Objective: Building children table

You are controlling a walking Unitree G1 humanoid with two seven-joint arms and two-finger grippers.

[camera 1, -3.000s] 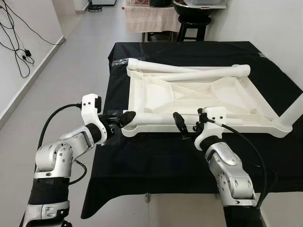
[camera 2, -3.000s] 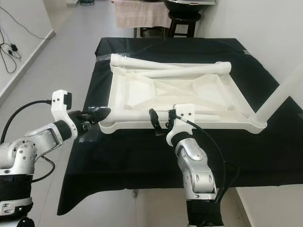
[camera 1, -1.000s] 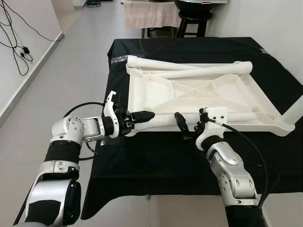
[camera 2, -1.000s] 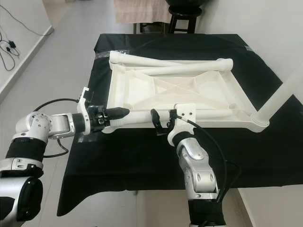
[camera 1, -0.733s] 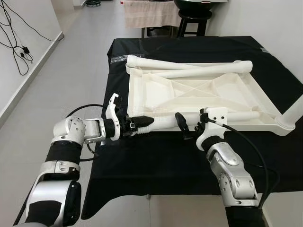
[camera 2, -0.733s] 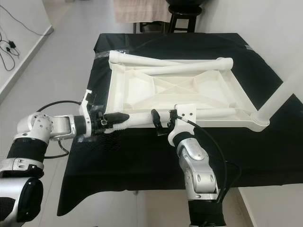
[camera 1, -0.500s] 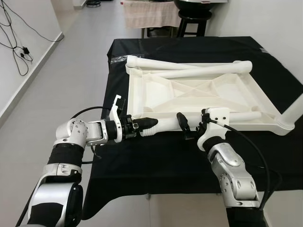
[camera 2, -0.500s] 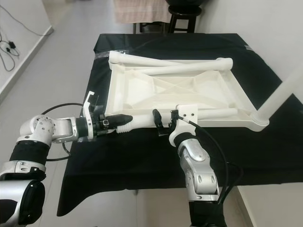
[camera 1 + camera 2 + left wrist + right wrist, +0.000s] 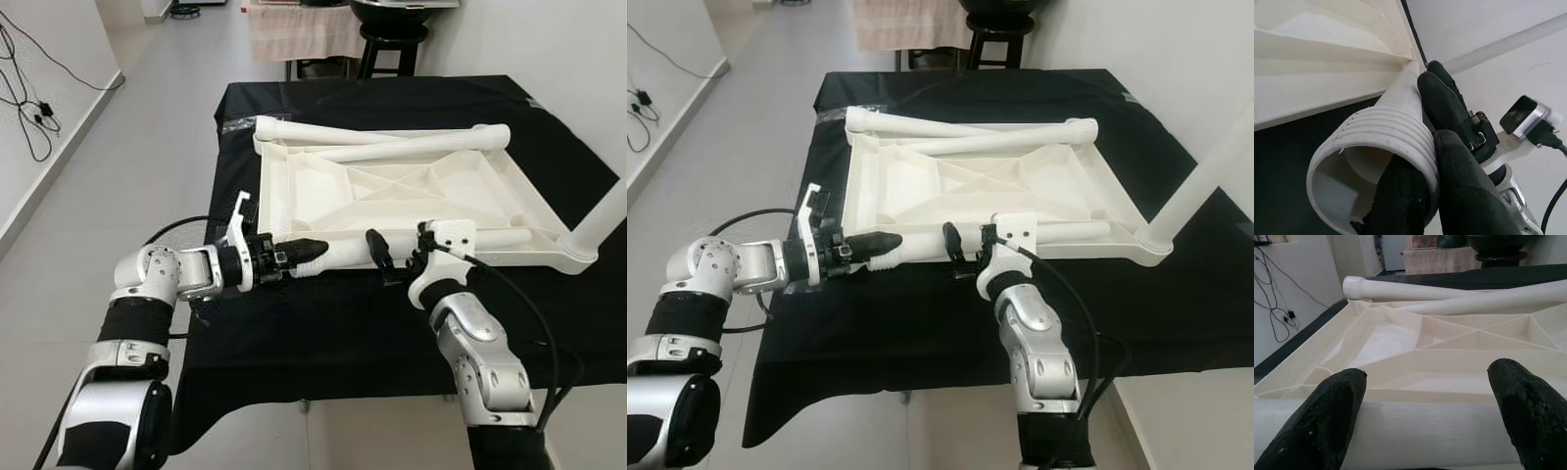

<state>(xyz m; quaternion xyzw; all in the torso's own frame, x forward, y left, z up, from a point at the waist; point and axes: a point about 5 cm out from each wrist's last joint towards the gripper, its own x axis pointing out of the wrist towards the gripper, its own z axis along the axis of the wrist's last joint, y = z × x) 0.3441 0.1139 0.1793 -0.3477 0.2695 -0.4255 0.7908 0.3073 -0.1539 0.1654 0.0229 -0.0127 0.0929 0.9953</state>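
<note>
White plastic table leg tube (image 9: 343,254): threaded end pinched by left gripper (image 9: 306,253).
right gripper (image 9: 1425,418): spread wide astride the tube, contact unclear.
upturned white ribbed tabletop (image 9: 411,191): near rim hidden behind tube.

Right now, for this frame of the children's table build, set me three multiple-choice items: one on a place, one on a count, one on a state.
1. Where does the upturned white tabletop lie?
A. on the floor
B. on the black-covered table
C. on the stool

2. How many loose white legs lie across the tabletop's far end?
A. two
B. none
C. five

3. What is the left gripper doing?
A. hanging idle
B. holding a cable
C. shut on the threaded end of the near leg

Answers:
1 B, the tabletop rests underside up on the black cloth.
2 A, two far legs cross near the far rim.
3 C, the left wrist view shows one finger inside the ribbed tube end and the other outside, pinching its wall, while the right gripper stands open astride the same leg.
</note>
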